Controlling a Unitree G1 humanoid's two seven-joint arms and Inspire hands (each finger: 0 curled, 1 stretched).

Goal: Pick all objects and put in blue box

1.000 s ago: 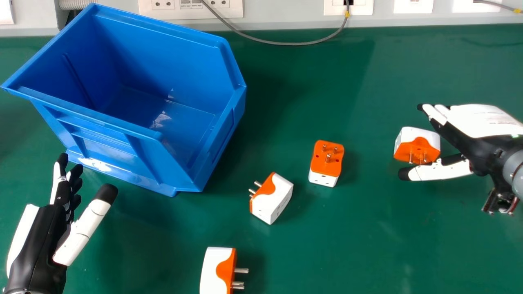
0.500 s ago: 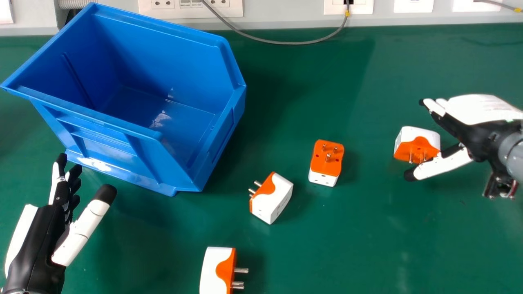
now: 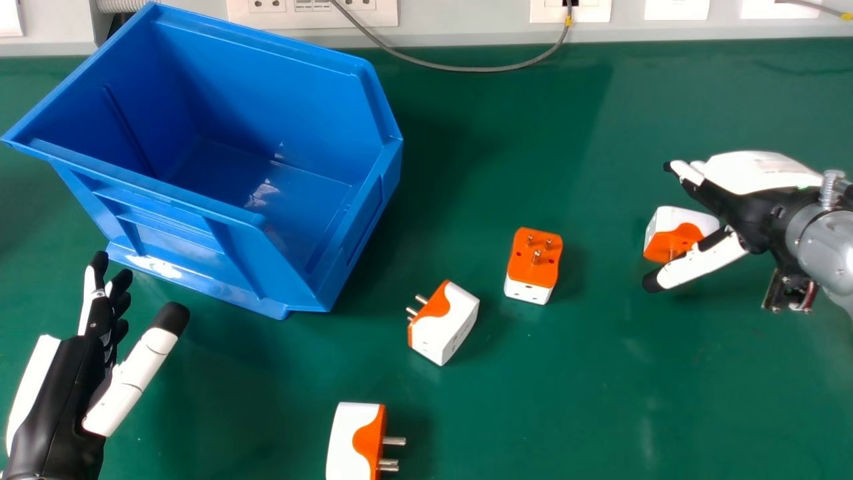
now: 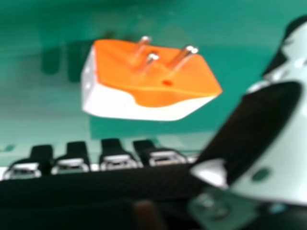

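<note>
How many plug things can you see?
4 white-and-orange plastic plug adapters: one by the right hand, two mid-table, one at the head view's bottom edge. The blue plastic box's visible inside has none.

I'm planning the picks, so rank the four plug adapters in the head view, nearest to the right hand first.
1. Thumb-side adapter, beside the right hand
2. Orange-topped adapter, to its left
3. White-sided adapter, farther left
4. Bottom-edge adapter, leftmost
</note>
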